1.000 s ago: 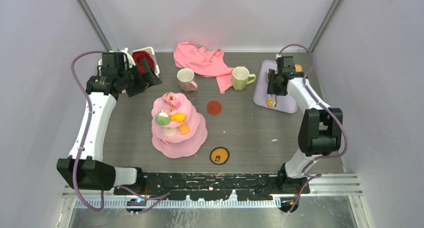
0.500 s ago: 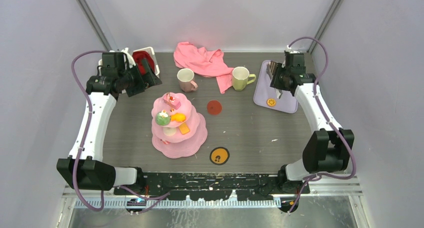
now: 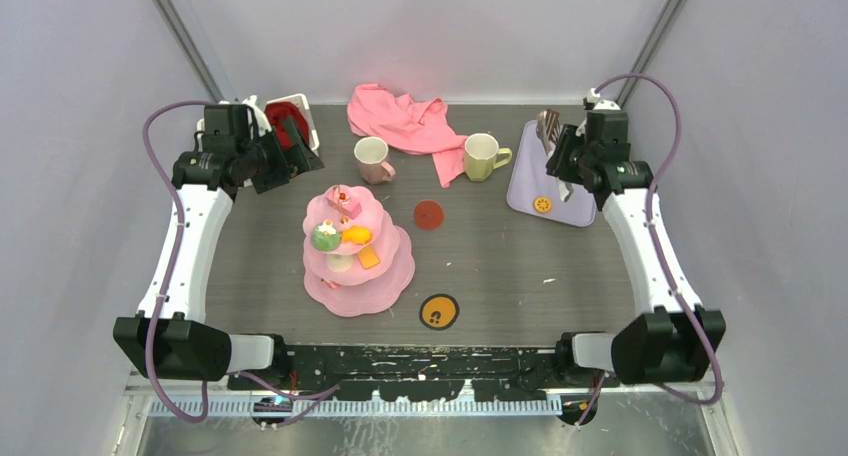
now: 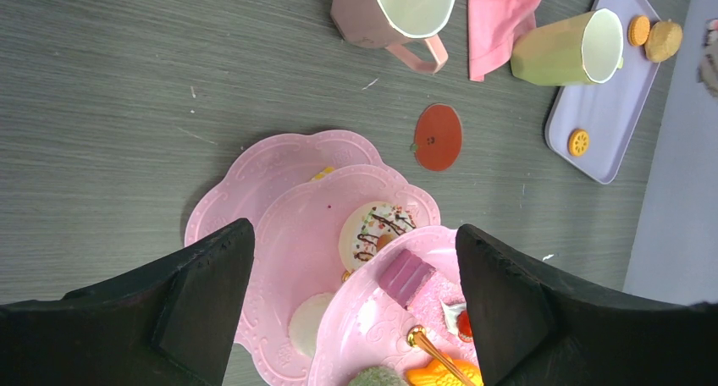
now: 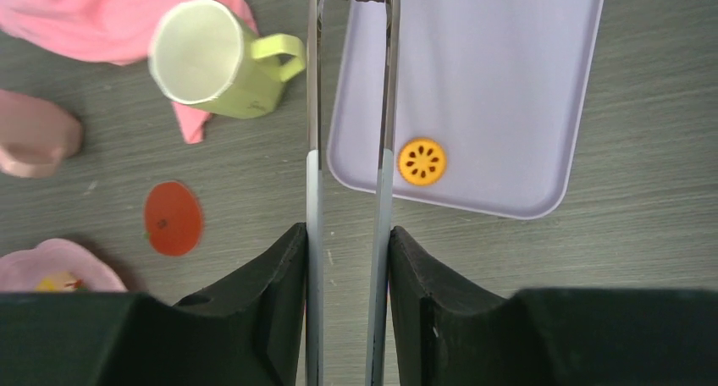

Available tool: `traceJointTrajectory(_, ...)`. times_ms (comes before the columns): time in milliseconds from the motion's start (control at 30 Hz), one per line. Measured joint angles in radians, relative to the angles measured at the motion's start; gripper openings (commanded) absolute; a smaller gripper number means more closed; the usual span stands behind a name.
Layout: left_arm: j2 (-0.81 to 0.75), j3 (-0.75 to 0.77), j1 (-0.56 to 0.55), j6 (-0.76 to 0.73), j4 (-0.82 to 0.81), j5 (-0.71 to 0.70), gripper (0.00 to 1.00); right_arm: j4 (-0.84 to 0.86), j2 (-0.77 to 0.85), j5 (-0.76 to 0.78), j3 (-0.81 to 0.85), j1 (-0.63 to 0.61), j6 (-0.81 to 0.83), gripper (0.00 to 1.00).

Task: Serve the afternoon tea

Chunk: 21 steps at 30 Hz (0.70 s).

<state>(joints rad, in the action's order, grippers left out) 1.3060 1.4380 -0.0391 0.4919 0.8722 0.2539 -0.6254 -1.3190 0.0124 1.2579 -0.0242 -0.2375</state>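
Pink cloth (image 3: 400, 121) lies crumpled at the back middle of the grey desk (image 3: 520, 266). Far left corner: a white basket (image 3: 296, 99) with a red cloth (image 3: 280, 116) inside. Far right, a lilac tray (image 3: 525, 171) sits flat, and metal tongs (image 5: 315, 208) hang above its left edge.

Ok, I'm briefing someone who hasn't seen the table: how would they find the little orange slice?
Find the lavender tray on the right side of the table, next to the yellow-green mug. The orange slice lies flat near the tray's near edge. It is a small yellow-orange disc with spoke-like segments, unlike the plain red disc on the bare table.
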Motion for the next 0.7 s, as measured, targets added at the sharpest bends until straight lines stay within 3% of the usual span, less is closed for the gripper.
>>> traceJointTrajectory(267,0.000,0.000,0.000,0.000,0.000,0.000,0.88,-0.030,0.234,-0.141,-0.005,0.001,0.006,0.01)
traceJointTrajectory(700,0.000,0.003,0.000,0.001,0.000,0.000,0.88,-0.117,0.353,-0.602,-0.092,-0.047,0.031,0.01)
